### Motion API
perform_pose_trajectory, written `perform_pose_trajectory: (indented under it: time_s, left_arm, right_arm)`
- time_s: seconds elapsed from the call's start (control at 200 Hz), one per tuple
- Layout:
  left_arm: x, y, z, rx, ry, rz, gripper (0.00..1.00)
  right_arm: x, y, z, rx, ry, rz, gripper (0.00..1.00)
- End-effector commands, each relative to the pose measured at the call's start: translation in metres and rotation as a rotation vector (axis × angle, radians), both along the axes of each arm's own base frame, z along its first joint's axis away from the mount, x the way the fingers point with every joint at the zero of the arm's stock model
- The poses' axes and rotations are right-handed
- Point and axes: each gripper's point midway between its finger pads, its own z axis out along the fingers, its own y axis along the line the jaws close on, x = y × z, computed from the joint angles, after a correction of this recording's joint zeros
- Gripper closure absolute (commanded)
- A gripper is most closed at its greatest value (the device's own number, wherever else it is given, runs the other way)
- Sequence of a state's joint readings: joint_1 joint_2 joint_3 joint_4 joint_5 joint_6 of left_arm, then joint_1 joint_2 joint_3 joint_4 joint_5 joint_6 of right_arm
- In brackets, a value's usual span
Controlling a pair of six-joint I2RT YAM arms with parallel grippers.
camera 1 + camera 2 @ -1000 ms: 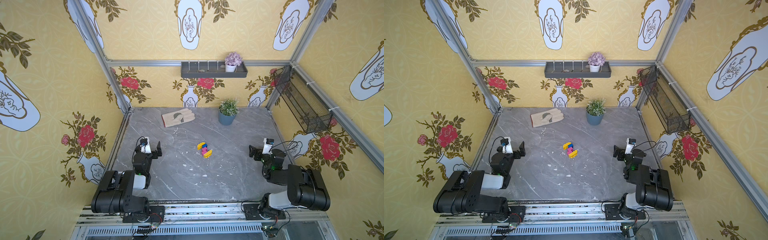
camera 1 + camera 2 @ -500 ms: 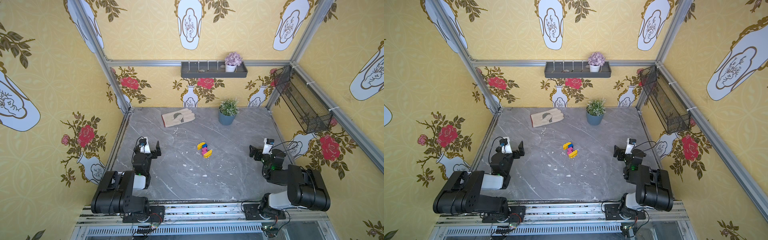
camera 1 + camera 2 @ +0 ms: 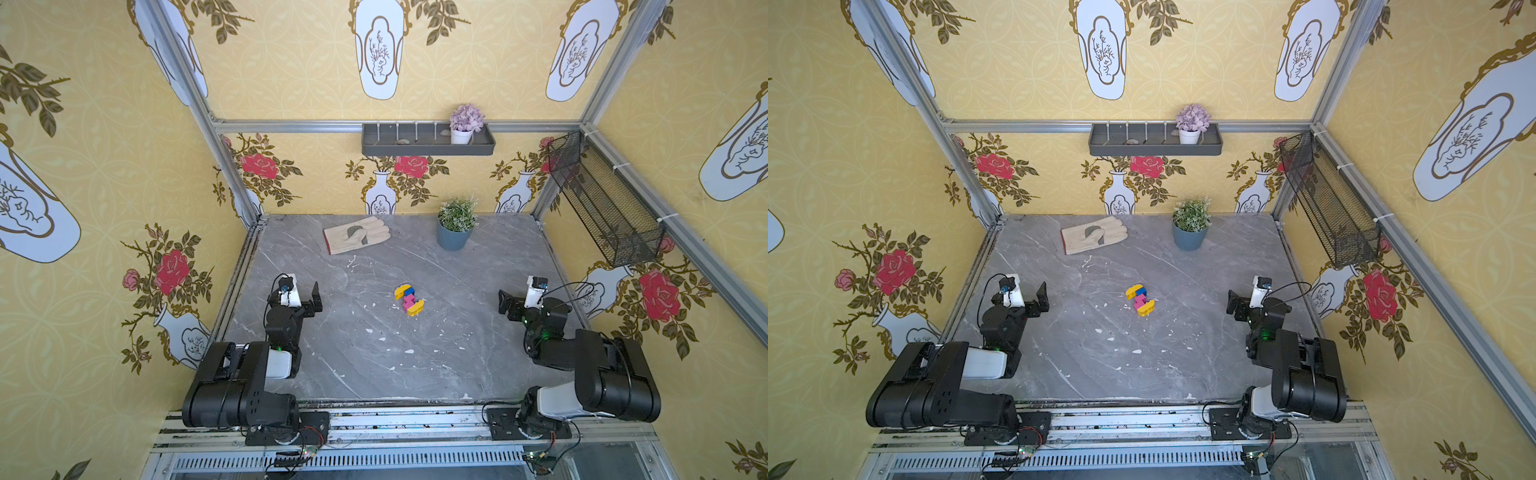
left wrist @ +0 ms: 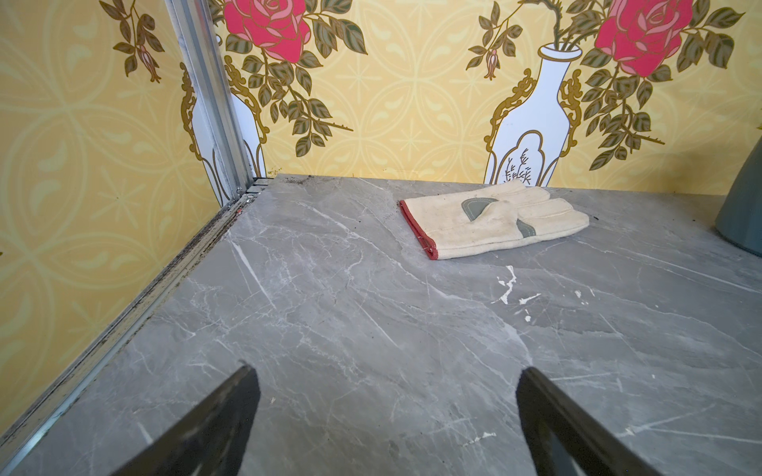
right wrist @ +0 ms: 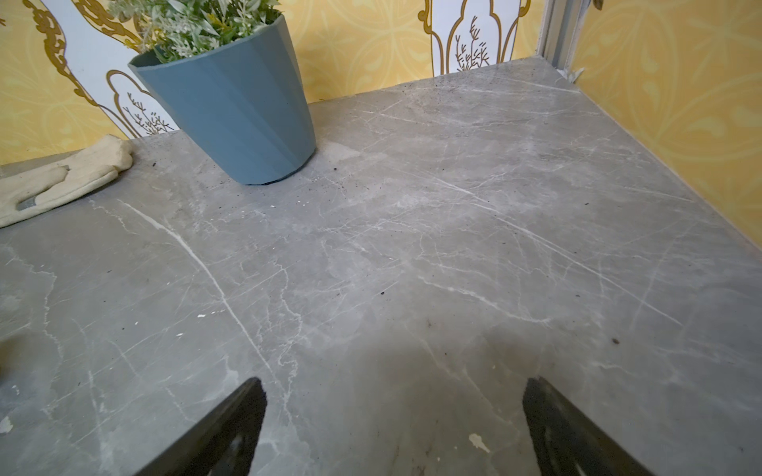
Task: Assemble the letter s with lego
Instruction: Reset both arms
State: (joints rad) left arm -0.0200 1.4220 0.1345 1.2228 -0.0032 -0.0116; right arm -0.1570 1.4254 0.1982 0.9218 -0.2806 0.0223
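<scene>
A robot lab cell dressed like a home: aluminium frame (image 3: 291,125), floral wallpaper (image 3: 104,166), marble-look counter (image 3: 374,365), with left arm (image 3: 245,382) and right arm (image 3: 602,374) mounted on a front rail (image 3: 415,422).

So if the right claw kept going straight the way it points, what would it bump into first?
Probably nothing before the back wall: the open right gripper faces bare tabletop. The blue pot stands off to one side, though depth is hard to judge.
</scene>
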Motion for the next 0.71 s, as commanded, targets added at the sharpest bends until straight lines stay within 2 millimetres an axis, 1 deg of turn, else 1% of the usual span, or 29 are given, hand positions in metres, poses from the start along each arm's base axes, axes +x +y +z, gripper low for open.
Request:
perform_pose_trajectory:
  time_s: [0.0,0.185,0.235,0.335,0.39,0.465,0.57,0.64,0.705]
  left_arm:
    - [0.0,0.001,0.008,-0.005,-0.036,0.003,0.01]
    - [0.0,0.0,0.009,-0.006,-0.037,0.002,0.01]
    - [0.0,0.0,0.008,-0.006,-0.036,0.002,0.01]
    - [0.0,0.0,0.009,-0.006,-0.037,0.001,0.01]
    - [0.0,0.0,0.008,-0.006,-0.036,0.002,0.01]
    - [0.0,0.0,0.009,-0.007,-0.037,0.003,0.01]
    - [0.0,0.0,0.009,-0.006,-0.038,0.002,0.01]
    - [0.0,0.0,0.009,-0.007,-0.038,0.002,0.01]
    - [0.0,0.0,0.008,-0.002,-0.036,0.005,0.01]
  right_arm:
    - [0.005,-0.001,0.013,-0.012,-0.057,-0.007,0.02]
    - [0.004,-0.003,0.013,-0.001,-0.058,-0.007,0.02]
    - [0.004,-0.003,0.017,-0.007,-0.065,-0.001,0.02]
    - [0.002,0.005,0.033,-0.023,-0.076,0.028,0.02]
    - [0.002,0.004,0.035,-0.024,-0.082,0.024,0.02]
    - [0.003,0.002,0.029,-0.018,-0.072,0.011,0.02]
    - [0.008,-0.003,0.013,-0.006,-0.042,-0.014,0.02]
    - [0.005,-0.011,0.013,-0.004,-0.052,-0.06,0.02]
    - [0.006,-0.011,0.012,-0.004,-0.051,-0.06,0.02]
